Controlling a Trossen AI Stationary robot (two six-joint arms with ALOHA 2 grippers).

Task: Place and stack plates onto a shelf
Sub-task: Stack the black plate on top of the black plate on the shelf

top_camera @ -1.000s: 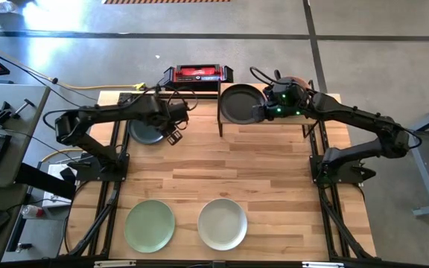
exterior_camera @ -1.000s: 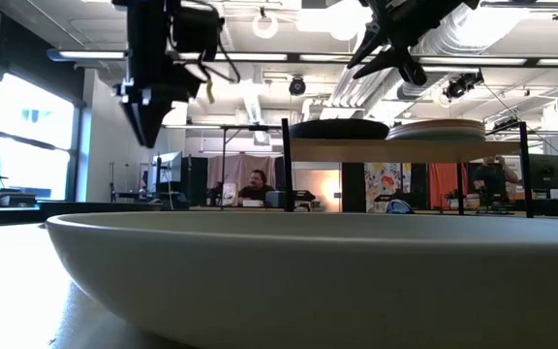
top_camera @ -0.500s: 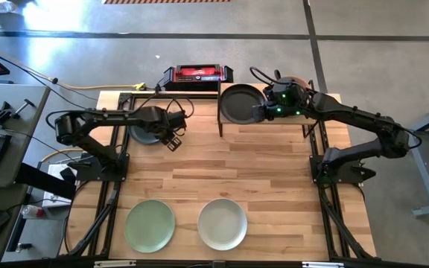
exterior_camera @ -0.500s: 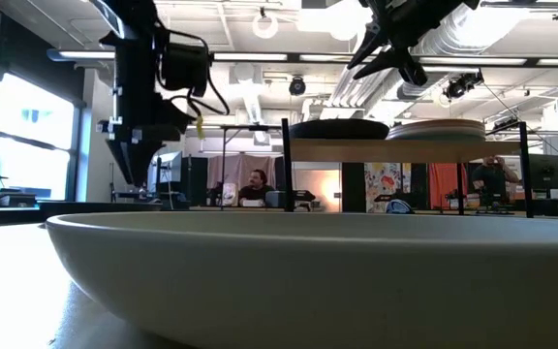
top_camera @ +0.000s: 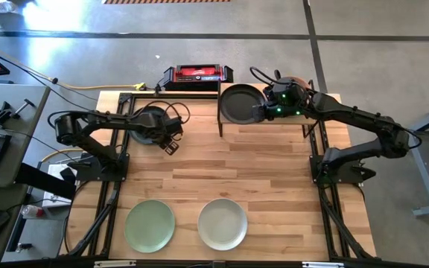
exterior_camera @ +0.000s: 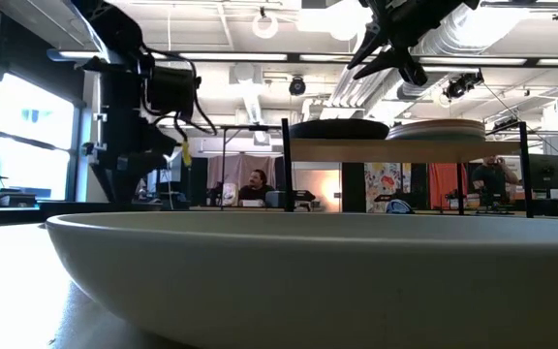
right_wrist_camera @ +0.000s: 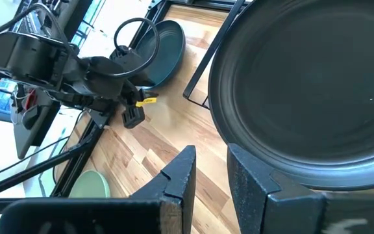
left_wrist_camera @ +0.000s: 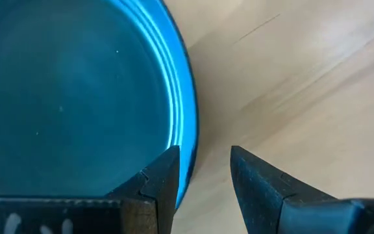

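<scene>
From the high view, the shelf (top_camera: 274, 119) sits at the far edge of the table (top_camera: 222, 164), and a black plate (top_camera: 238, 103) already lies on its left half. The right gripper (top_camera: 263, 112) hovers right at that plate's edge. Left of the shelf, the left gripper (top_camera: 171, 141) is down beside a grey-blue plate (top_camera: 146, 128) lying on the table. Well away from the shelf, at the near edge, lie a light green plate (top_camera: 150, 225) and an off-white plate (top_camera: 223, 223).

Low view: the off-white plate (exterior_camera: 308, 271) fills the foreground, and beyond it the shelf (exterior_camera: 405, 148) carries the black plate (exterior_camera: 339, 128) plus a lighter stack beside it.

Left wrist view: the fingers (left_wrist_camera: 164, 179) are spread, straddling the rim of the grey-blue plate (left_wrist_camera: 76, 91), not clamped.

Right wrist view: the fingers (right_wrist_camera: 184, 172) stand slightly apart, holding nothing, just beside the black plate (right_wrist_camera: 310, 91).
</scene>
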